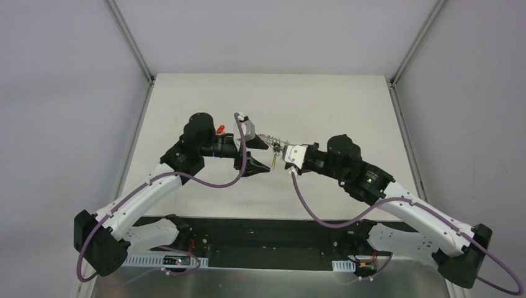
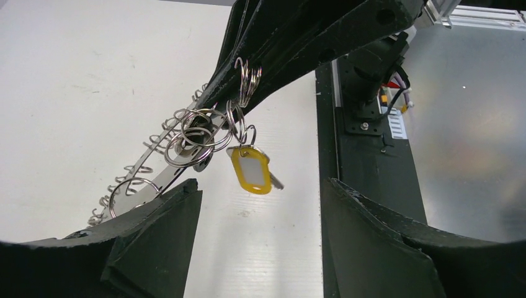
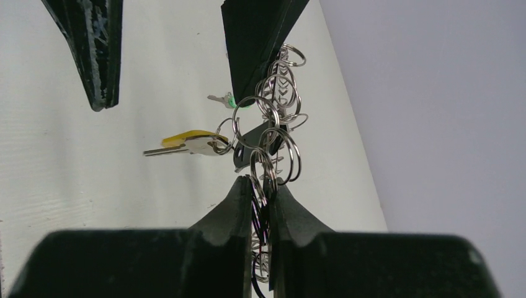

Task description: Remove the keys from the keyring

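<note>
Now the right fingers (image 3: 232, 208) are clenched on the keyring (image 2: 162, 177), held in the air above the worktop's (image 1: 279, 99) middle. The left fingers (image 2: 161, 242) stand released, facing the yellow-tagged key (image 2: 251, 169). Next, I judge, they must close on it and pull it off.

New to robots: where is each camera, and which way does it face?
Top external: above and behind, looking down on the white table; left arm and right arm show.
Left wrist: on its arm, facing the large silver-grey frilly metal keyring; its open black fingers frame the bottom.
Right wrist: on its arm, facing along its own fingers, clamped on that ring.
Both wrist views share the yellow-tagged small metal key.
</note>
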Robot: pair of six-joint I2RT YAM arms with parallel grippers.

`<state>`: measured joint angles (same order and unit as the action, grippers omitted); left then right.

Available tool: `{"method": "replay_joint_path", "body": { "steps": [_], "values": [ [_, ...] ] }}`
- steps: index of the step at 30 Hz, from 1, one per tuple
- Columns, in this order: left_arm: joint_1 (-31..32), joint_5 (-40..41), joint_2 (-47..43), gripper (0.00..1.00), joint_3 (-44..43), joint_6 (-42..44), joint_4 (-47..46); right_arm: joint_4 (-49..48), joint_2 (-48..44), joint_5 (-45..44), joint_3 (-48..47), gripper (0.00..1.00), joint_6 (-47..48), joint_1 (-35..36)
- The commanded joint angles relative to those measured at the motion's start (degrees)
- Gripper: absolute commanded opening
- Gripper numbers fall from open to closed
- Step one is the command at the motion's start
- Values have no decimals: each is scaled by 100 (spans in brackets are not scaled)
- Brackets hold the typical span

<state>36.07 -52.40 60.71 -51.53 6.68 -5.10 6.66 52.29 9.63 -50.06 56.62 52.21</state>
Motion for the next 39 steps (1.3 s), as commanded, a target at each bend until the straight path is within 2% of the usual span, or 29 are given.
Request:
{"method": "replay_joint_path", "body": {
  "steps": [1, 8, 17, 19, 22, 25, 27, 32, 39],
  "values": [
    [49, 150, -89, 73, 97, -68, -335, -414, 92, 102, -522, 0, 571, 29],
    [49, 232, -105, 66, 111, -105, -386, -400, 447, -160, -917, 0, 385, 27],
    [48, 732, -275, 65, 283, -164, -597, -480, 586, -394, -973, 0, -85, 22],
    [40, 736, -309, 61, 343, -191, -752, -473, 620, -423, -996, 0, -175, 34],
    [40, 692, -345, 49, 347, -150, -780, -480, 695, -501, -1046, 0, -409, 34],
    [40, 652, -333, 43, 349, -158, -802, -531, 782, -595, -1069, 0, -699, 30],
    [40, 674, -307, 44, 362, -185, -851, -592, 814, -626, -1058, 0, -828, 43],
    [11, 758, -208, 56, 409, -387, -1091, -639, 898, -570, -1007, 0, -918, 120],
    [-96, 706, 10, 55, 342, -597, -1179, -885, 988, -485, -1022, 0, -942, 213]
  ]
}}
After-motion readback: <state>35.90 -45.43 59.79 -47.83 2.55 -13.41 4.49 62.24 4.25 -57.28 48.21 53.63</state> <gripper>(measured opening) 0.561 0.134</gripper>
